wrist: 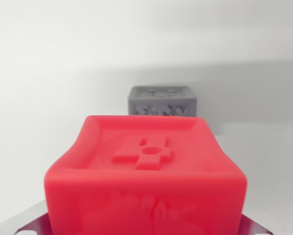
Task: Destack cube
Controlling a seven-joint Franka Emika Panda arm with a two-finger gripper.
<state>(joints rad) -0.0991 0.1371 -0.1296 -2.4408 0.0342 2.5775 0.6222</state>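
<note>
A red cube [146,166] fills the lower half of the wrist view, very close to the camera, with a raised cross-shaped mark and a round hole on its top face. My gripper [144,226] is shut on it. Only the metal fingers [24,223] show, at the cube's lower left and lower right corners. Behind it, farther off on the white surface, rests a grey cube [162,101], apart from the red one. The red cube's top edge hides the grey cube's lower part.
A plain white surface [48,98] lies all around the cubes, with a soft shadow band [244,93] behind the grey cube.
</note>
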